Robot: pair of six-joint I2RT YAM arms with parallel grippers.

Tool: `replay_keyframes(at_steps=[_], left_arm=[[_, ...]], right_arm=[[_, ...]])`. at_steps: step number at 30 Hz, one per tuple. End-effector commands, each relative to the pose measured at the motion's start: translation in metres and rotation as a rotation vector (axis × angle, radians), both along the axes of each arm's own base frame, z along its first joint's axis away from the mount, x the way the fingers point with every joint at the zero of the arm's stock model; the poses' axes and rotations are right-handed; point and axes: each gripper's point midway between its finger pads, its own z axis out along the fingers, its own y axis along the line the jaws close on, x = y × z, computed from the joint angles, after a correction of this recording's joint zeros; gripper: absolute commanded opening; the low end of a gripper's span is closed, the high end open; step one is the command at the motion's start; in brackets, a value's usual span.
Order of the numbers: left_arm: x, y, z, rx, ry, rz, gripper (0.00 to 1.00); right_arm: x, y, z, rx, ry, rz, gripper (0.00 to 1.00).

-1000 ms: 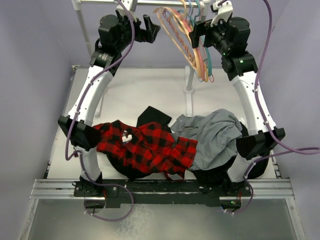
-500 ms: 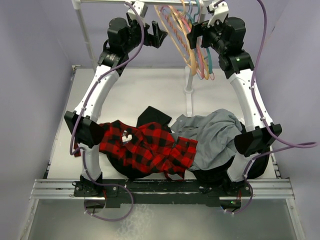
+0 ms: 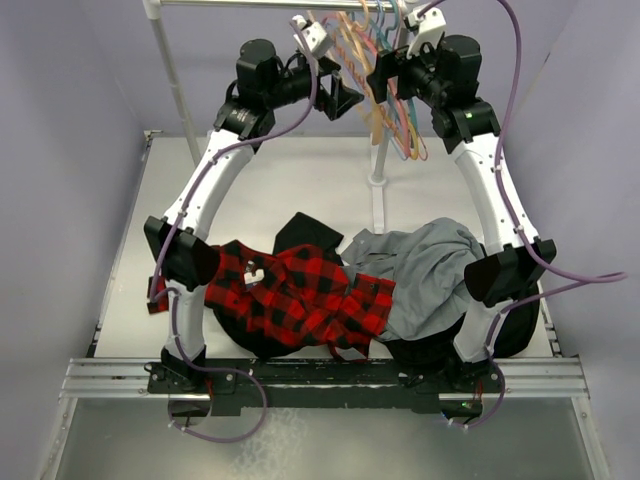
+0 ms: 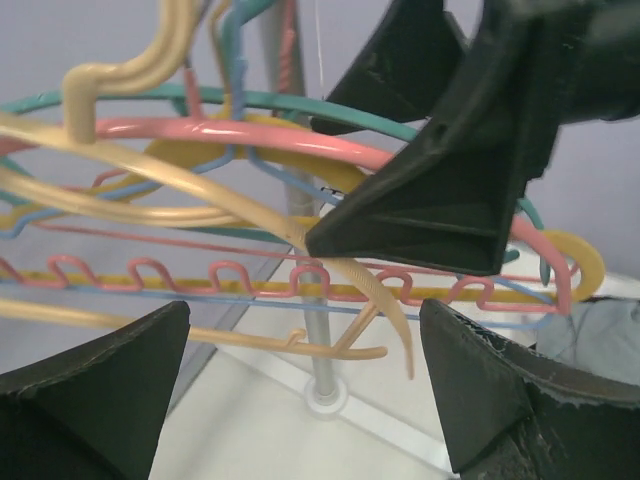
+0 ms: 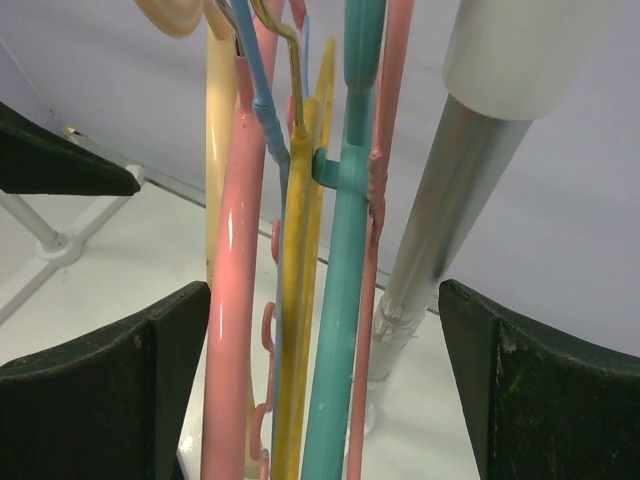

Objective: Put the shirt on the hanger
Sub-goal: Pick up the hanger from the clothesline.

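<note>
Fetching the hanger (image 4: 82,105) looks like the step in hand. It hangs with the pink, teal and yellow hangers (image 3: 398,120) from the rail (image 3: 250,4) at the top of the overhead view. The shirt (image 3: 295,295) lies crumpled at the lower middle of that view, between the arm bases. It rests partly on a black garment (image 3: 305,230) and touches a grey one (image 3: 425,265) to its right, and nothing holds it.

Both arms are raised to the bunch. The left gripper (image 4: 300,320) is spread wide and holds nothing. In its own view the tan hanger curves across the middle, above the gap between the fingers and not clearly inside it. The right gripper (image 5: 322,300) is also wide open. The pink, yellow and teal stems stand between its fingers, with the tan stem behind them at upper left.

The hangers are tangled close, so the next move probably calls for singling out the tan frame. One gripper would close on it alone and lift its hook off the rail without dragging the others. The risk is pinching a neighbouring stem.
</note>
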Motion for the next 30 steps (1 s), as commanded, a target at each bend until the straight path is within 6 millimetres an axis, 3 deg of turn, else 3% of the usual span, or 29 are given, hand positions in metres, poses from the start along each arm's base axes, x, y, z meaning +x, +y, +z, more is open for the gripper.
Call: replay_keyframes(at_steps=[1, 6, 12, 15, 19, 26, 30], left_arm=[[-0.021, 0.002, 0.027, 0.135, -0.314, -0.1, 1.0], [-0.031, 0.015, 0.005, 0.334, -0.527, -0.192, 1.0], [0.007, 0.05, -0.001, 0.52, -0.782, -0.049, 1.0], [0.027, 0.061, 0.008, 0.614, -0.949, 0.063, 1.0], [0.036, 0.068, 0.026, 0.659, -1.159, 0.165, 1.0], [0.02, 0.066, 0.048, 0.618, -1.369, 0.127, 1.0], [0.008, 0.061, 0.071, 0.532, -1.423, 0.12, 1.0]], right_arm=[[-0.015, 0.001, 0.037, 0.008, -0.1, 0.033, 0.97], [-0.019, 0.0, 0.041, -0.006, -0.117, 0.04, 0.97], [-0.021, 0.003, 0.044, -0.004, -0.128, 0.056, 0.97], [-0.021, 0.002, 0.045, -0.004, -0.134, 0.055, 0.97], [-0.021, -0.003, 0.048, -0.01, -0.145, 0.031, 0.97], [-0.027, -0.004, 0.052, -0.024, -0.158, 0.039, 0.97], [-0.033, -0.006, 0.05, -0.048, -0.164, 0.045, 0.98]])
